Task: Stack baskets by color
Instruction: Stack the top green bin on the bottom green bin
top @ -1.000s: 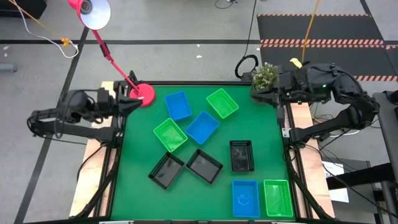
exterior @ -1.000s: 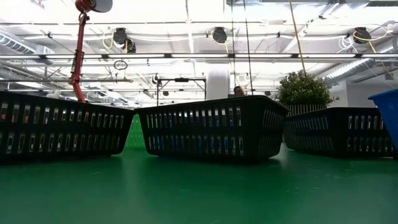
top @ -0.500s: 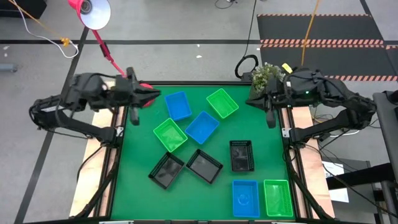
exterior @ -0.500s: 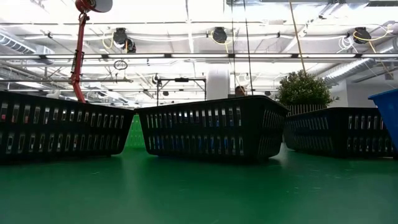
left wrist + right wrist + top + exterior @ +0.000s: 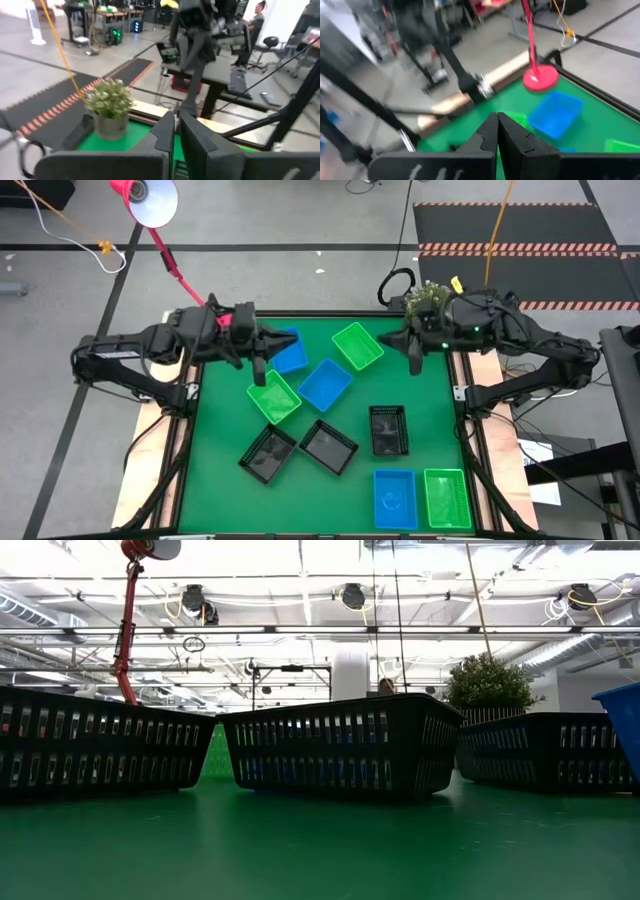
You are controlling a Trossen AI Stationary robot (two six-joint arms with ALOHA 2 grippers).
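Observation:
Nine baskets lie on the green table. In the high view they are blue (image 5: 290, 352), green (image 5: 357, 346), blue (image 5: 325, 385), green (image 5: 273, 397), black (image 5: 268, 453), black (image 5: 329, 446), black (image 5: 388, 430), blue (image 5: 394, 498) and green (image 5: 446, 498). Each rests on its bottom, apart from the others. My left gripper (image 5: 262, 360) hovers shut above the far-left blue basket, with nothing in it (image 5: 176, 135). Just right of the far-right green basket my right gripper (image 5: 415, 356) hovers shut and empty (image 5: 497, 127). The low view shows three black baskets (image 5: 340, 745) close up.
A pink lamp base (image 5: 540, 79) stands at the table's far left corner, its red stem leaning to the lamp head (image 5: 150, 198). A small potted plant (image 5: 425, 300) sits at the far right corner. A person (image 5: 257, 20) sits in the room beyond.
My left gripper has swung from the table's left edge out over the table, toward the right, rising and rolling a little. My right gripper has moved in from the right edge toward the left, sunk slightly and rolled about its own line. No basket has moved.

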